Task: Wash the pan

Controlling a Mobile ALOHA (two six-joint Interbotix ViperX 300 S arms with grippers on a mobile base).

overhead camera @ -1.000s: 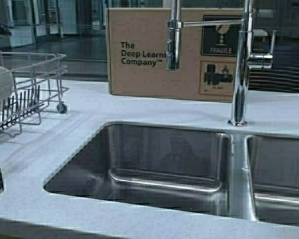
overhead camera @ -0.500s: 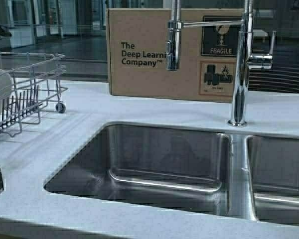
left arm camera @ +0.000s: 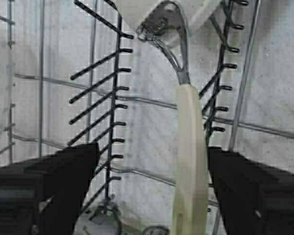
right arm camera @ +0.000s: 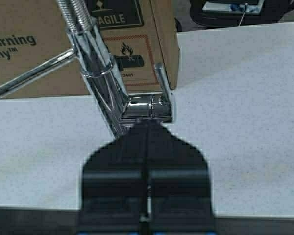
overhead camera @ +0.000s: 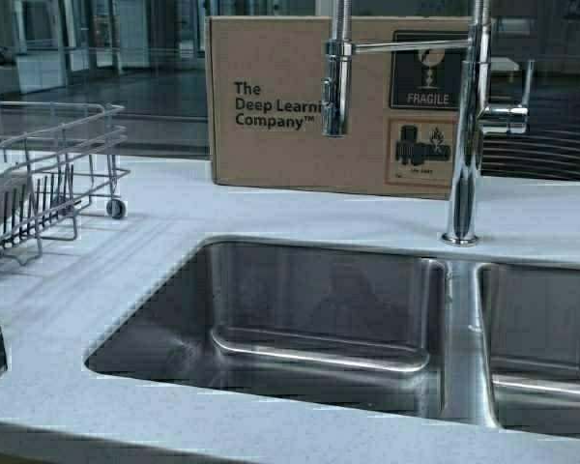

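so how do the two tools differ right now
The left tool is open, fingers either side of the pan handle over the dish rack. The right tool is shut, holding nothing, tip well short of the faucet. Both have black fingers.

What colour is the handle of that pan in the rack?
Pale cream, joined to the pan by a bare metal stem; the handle shows best in the left wrist view.
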